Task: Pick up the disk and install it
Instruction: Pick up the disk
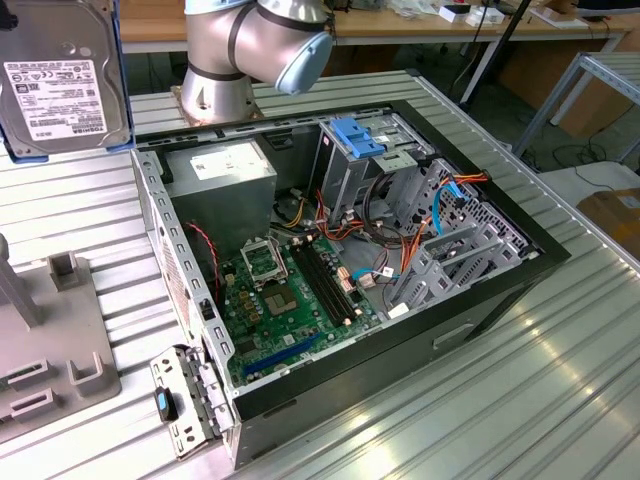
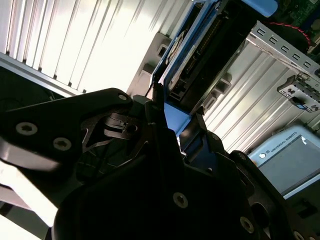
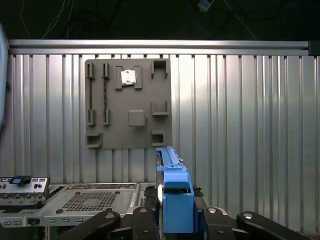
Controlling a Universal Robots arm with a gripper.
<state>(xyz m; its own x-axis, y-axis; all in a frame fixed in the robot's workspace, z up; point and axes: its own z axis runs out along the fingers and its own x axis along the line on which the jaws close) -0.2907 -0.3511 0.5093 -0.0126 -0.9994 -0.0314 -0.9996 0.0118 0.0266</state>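
Gripper (image 3: 176, 222) clamped on the blue frame edges of the disk (image 3: 169, 167), I held it raised well clear of the open computer case (image 1: 480, 315), judging it stiff, fairly heavy and sensitive to knocks.

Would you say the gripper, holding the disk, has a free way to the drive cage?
Probably yes: the gripper holds the disk clear of the open case, and nothing covers the drive cage, though cables crowd its side.

Gripper (image 3: 175, 224) clamped on one end of the disk (image 3: 171, 192) — held upright, aloft.
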